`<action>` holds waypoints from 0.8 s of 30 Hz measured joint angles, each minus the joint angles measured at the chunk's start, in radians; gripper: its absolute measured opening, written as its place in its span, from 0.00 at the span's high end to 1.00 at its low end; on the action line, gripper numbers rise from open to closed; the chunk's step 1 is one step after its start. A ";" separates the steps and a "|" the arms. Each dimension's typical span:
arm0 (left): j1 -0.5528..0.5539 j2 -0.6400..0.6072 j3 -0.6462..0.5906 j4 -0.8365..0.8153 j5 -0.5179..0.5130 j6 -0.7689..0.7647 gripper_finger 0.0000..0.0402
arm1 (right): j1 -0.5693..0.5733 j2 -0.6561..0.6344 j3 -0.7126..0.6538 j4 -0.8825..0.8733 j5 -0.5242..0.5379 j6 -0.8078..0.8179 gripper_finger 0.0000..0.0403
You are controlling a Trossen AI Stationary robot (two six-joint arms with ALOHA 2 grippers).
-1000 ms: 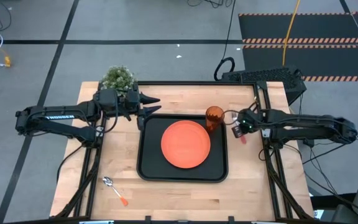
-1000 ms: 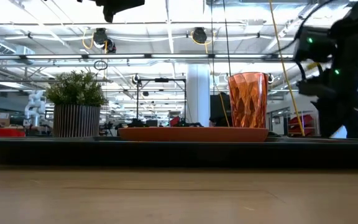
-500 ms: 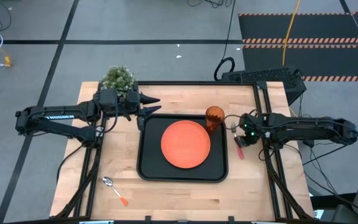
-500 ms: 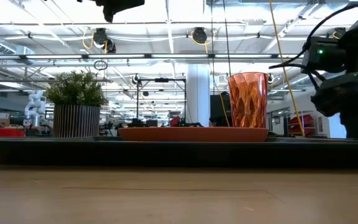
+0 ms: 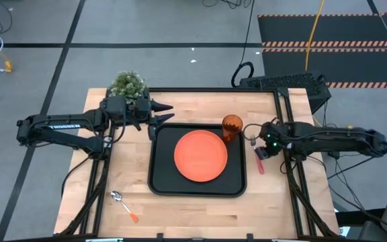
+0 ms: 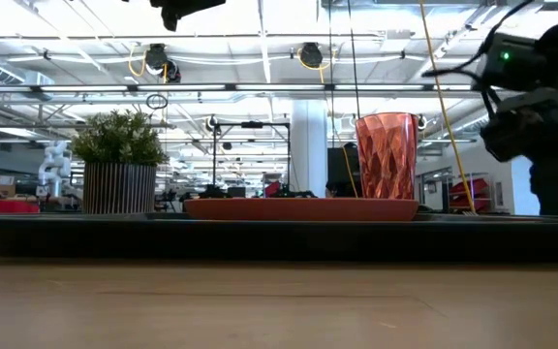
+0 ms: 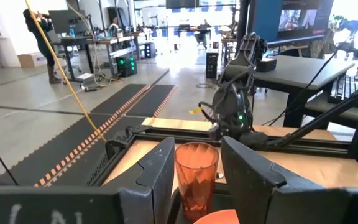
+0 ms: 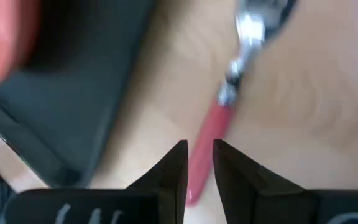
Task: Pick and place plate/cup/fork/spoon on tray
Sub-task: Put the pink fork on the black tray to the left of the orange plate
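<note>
From the high view I see the wooden surface (image 5: 200,208) on a grey floor, with striped black mats at two o'clock beyond it. The tray (image 5: 161,176) sits mid-surface with the plate (image 5: 201,156) lying flat inside it and the cup (image 5: 232,127) upright at the plate's one o'clock, inside the tray's far right corner. The spoon (image 5: 124,206) lies on bare wood at seven o'clock from the tray, well apart. The fork (image 5: 259,161) is just off the tray's right rim, at three o'clock. A potted plant (image 5: 127,84) stands at the surface's far left corner. My left tool (image 5: 164,113) waits near the tray's far left corner, fingers parted and holding nothing. My right tool (image 5: 260,149) holds the fork.

In the low view the room is a bright workshop hall with ceiling lights; the cup stands behind the plate's edge, the plant at nine o'clock, and my right arm is dark at three o'clock.

The left wrist view shows the cup between my parted left fingers (image 7: 157,171), farther off, untouched, with desks and screens behind.

The right wrist view shows my right fingers (image 8: 173,163) closed on the fork's pink handle, gripping it; the tray rim lies beside it.
</note>
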 joint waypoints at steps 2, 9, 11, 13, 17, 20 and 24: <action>0.000 0.000 0.000 0.000 0.000 0.000 0.66 | 0.000 -0.010 0.003 0.046 0.043 -0.022 0.84; 0.000 0.000 0.000 -0.003 0.001 -0.015 0.66 | 0.000 -0.016 -0.046 0.372 -0.122 -0.022 0.84; 0.000 0.000 0.000 -0.012 0.001 -0.022 0.66 | 0.000 -0.016 -0.065 0.446 -0.170 -0.018 0.84; 0.000 0.000 0.000 -0.027 0.001 -0.024 0.66 | 0.000 -0.016 -0.081 0.496 -0.209 0.009 0.84; 0.000 0.000 0.000 -0.033 0.001 -0.033 0.66 | 0.006 -0.024 -0.095 0.545 -0.244 0.048 0.84; 0.000 0.000 0.000 -0.013 0.002 -0.050 0.66 | 0.041 -0.037 -0.097 0.577 -0.240 0.076 0.84; -0.007 0.000 0.000 -0.007 0.002 -0.053 0.66 | 0.122 -0.059 -0.097 0.704 -0.159 0.128 0.84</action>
